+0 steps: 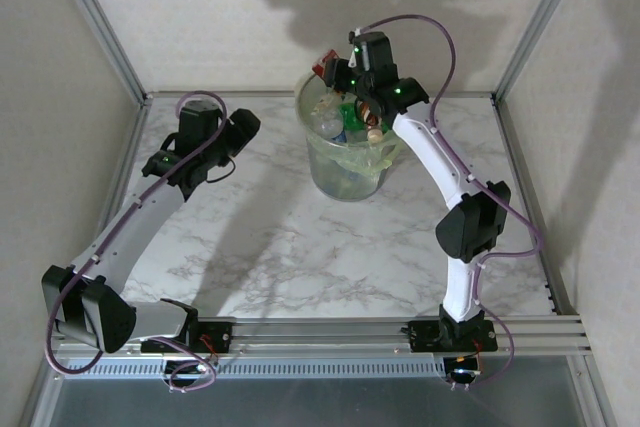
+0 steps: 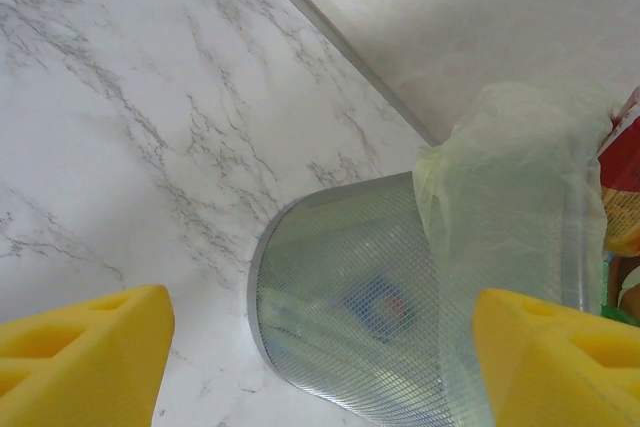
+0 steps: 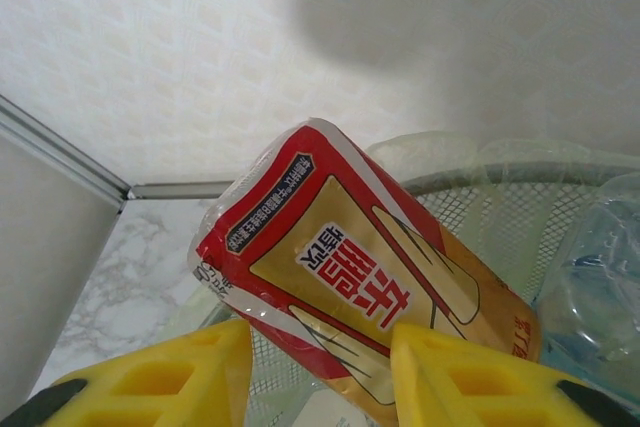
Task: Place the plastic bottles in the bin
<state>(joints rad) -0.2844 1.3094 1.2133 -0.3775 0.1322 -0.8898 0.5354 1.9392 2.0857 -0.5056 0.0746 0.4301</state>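
The bin, a pale-green mesh bucket with a thin bag liner, stands at the back middle of the marble table and holds several crushed plastic bottles. Over its far rim my right gripper is letting go of a bottle with a red and gold label. In the right wrist view the yellow fingers stand apart near it, and a clear bottle lies in the bin below. My left gripper hangs open to the left of the bin, with nothing between its fingers.
Metal frame posts and white walls close in the table at the back and sides. The liner bag folds over the bin's rim. An aluminium rail with both arm bases runs along the near edge.
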